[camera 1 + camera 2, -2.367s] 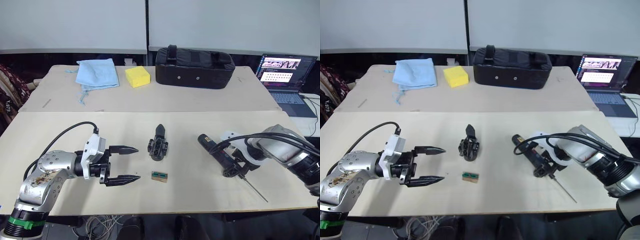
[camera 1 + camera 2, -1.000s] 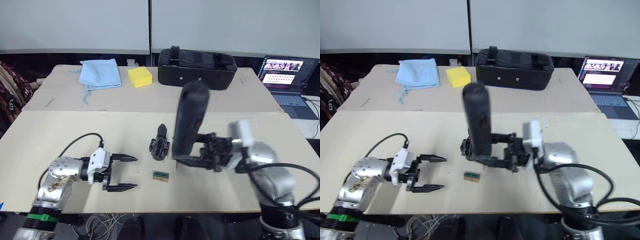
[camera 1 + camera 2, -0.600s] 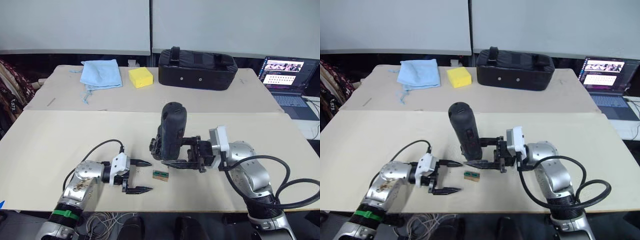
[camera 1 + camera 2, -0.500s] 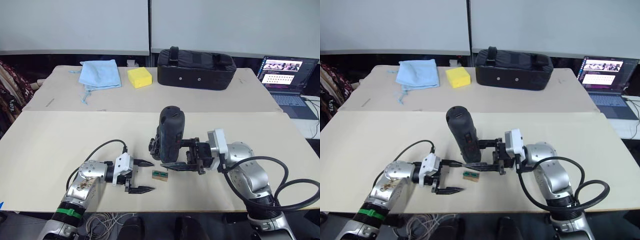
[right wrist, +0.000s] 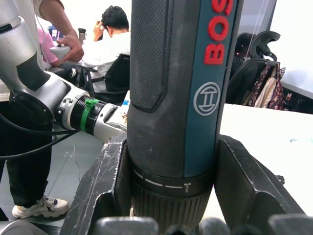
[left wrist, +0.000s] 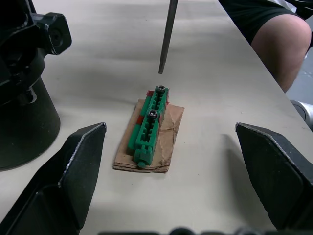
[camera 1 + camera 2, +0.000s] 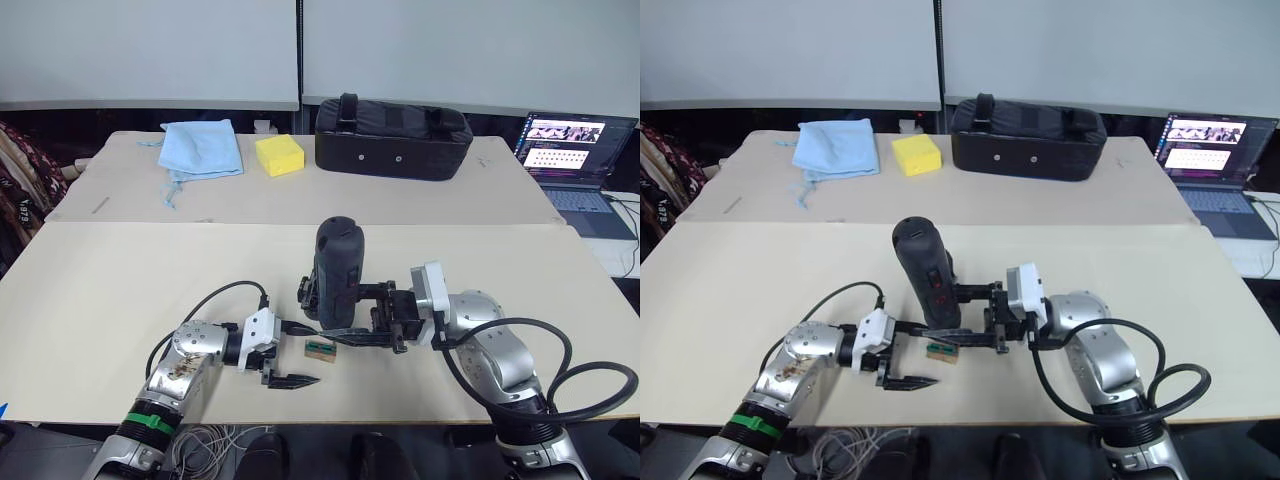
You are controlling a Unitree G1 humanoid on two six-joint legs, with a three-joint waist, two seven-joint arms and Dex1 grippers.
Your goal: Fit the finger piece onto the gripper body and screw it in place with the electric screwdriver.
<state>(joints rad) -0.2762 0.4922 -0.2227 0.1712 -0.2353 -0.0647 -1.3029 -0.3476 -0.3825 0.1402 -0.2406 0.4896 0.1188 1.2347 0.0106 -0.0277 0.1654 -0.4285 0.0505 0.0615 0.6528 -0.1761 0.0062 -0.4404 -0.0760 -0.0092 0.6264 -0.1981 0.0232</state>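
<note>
The counter [image 7: 100,290] carries all task items near its front edge. On the farther counter sit a black bag [image 7: 392,136], a blue cloth [image 7: 203,147] and a yellow sponge [image 7: 278,154], well apart from the work.

The right claw [image 7: 965,318] is clamped around the electric screwdriver [image 7: 928,272], holding it close to upright, handle end up and bit pointing down. In the right wrist view the two fingers press against either side of the tool barrel.

The gripper body [image 7: 310,292] stands on the counter just behind the screwdriver and is largely hidden by it. Whether the finger piece is already fitted to it cannot be told.

The left claw [image 7: 292,354] is spread wide and holds nothing. Its fingers [image 6: 73,176] flank a small green screw holder [image 6: 149,125] resting on a scrap of brown card; two screw heads show in the holder.

Governing relation: the screwdriver bit [image 6: 167,36] hangs just beyond the far end of the green holder, its tip above the counter and not touching a screw. The holder's long axis runs away from the left claw toward the bit. The right arm carries the tool, so the likely next step is to lower the bit onto the nearer-to-bit screw; the left claw is placed to steady the holder.
</note>
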